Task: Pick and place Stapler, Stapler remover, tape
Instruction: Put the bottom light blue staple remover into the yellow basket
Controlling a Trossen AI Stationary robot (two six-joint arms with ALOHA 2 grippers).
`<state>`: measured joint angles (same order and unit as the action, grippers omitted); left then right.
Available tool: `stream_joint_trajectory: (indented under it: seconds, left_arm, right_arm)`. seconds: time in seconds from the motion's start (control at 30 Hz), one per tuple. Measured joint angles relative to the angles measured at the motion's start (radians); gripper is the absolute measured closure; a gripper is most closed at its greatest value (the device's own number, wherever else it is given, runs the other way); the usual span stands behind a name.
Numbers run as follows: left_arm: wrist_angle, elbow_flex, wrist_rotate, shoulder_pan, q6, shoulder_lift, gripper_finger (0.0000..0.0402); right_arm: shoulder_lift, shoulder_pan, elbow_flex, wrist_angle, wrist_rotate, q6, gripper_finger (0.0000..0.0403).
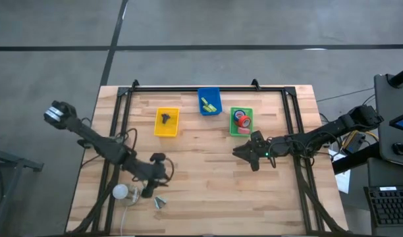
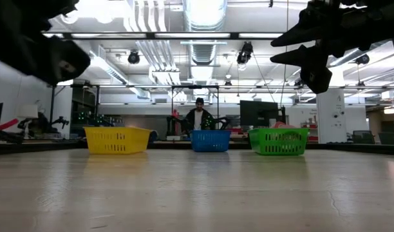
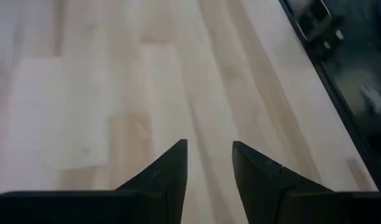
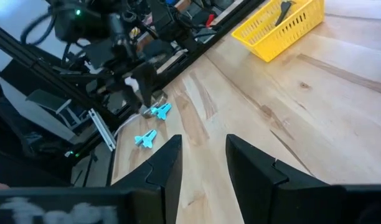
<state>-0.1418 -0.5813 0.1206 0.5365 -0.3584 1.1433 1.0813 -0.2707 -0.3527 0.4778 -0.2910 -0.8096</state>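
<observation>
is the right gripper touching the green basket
Apart. The high view shows bare wood between the right gripper and the green basket; the right wrist view shows its fingers parted over empty table.

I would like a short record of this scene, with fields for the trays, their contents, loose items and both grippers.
yellow tray: one dark item, kind unclear
blue tray: yellow-green items
green tray: tape, red and blue rolls
loose items: two light-blue pieces on the table, near its front left
left gripper: over front left of table, holds nothing
right gripper: just in front of green tray, holds nothing
</observation>
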Motion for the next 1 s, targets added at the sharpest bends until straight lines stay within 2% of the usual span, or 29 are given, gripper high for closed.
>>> stream_joint_trajectory:
  seconds: [0.13,0.37,0.57,0.8,1.0]
  left_arm:
    - [0.007,0.015,-0.002,0.059,-0.056,0.049,0.0273]
    - [0.024,0.013,-0.014,0.103,-0.063,0.145,0.028]
    - [0.08,0.012,-0.052,0.137,-0.105,0.17,0.0288]
    - [0.11,0.013,-0.047,0.175,-0.139,0.175,0.0291]
    - [0.149,0.013,-0.024,0.181,-0.137,0.233,0.0294]
  right_arm:
    - [0.0,-0.002,0.0,0.0,0.0,-0.001,0.0292]
    - [0.0,-0.002,0.0,0.0,-0.013,0.002,0.0302]
    - [0.0,-0.002,0.002,-0.001,-0.016,0.0,0.0312]
    - [0.0,-0.002,0.002,-0.001,-0.019,-0.002,0.0323]
    - [0.0,-0.002,0.002,-0.001,-0.024,-0.002,0.033]
